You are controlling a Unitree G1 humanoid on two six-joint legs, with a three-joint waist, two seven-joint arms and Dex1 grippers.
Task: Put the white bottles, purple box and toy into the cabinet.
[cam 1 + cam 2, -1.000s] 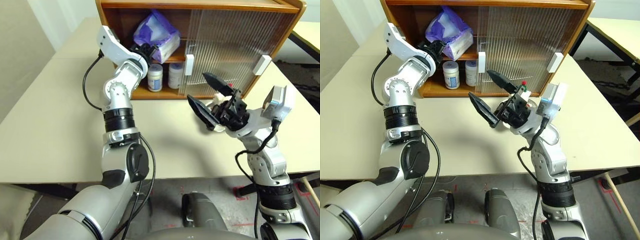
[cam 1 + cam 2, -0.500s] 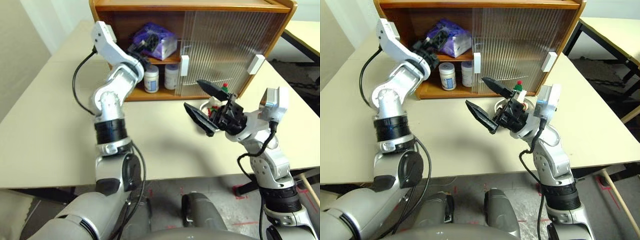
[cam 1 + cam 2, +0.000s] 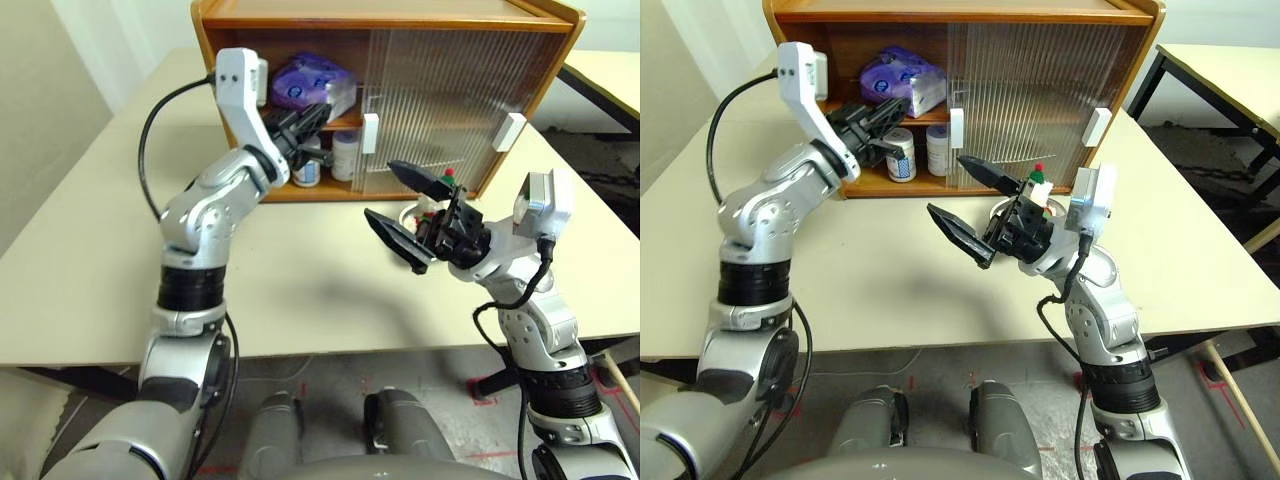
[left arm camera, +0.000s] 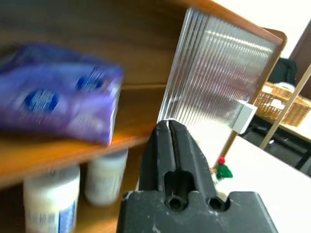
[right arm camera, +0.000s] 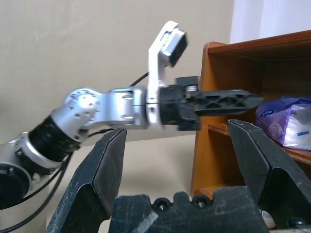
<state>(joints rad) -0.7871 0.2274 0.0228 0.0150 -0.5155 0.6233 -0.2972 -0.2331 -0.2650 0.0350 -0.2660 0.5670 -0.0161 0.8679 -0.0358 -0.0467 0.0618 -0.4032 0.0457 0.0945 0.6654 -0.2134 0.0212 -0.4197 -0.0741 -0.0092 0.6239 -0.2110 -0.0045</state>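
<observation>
In the head views, the left gripper [image 3: 312, 124] had come back out of the cabinet [image 3: 300, 40], and its fingers were closed on nothing. Half a second earlier it was up at the purple box [image 3: 312, 85]; now the box lay alone on the upper shelf. The two bottles [image 3: 902, 153] stood on the lower shelf, beside the sliding door. The right gripper [image 3: 970, 205] hung over the table [image 3: 100, 250] with fingers wide apart and empty, where it was a second before. The toy [image 3: 1038, 185] sat just behind it on the table, in front of the doors, perhaps in a bowl, which I could not see well.

In the left wrist view, the closed fingers [image 4: 170, 150] pointed past the box [image 4: 58, 102] toward the door, with the bottles [image 4: 104, 174] below the shelf and the toy [image 4: 222, 170] far off.

In the right wrist view, the open fingers [image 5: 104, 165] framed the left gripper [image 5: 228, 102] at the cabinet's edge.

So I judge that three things were stored and only the toy was left.
</observation>
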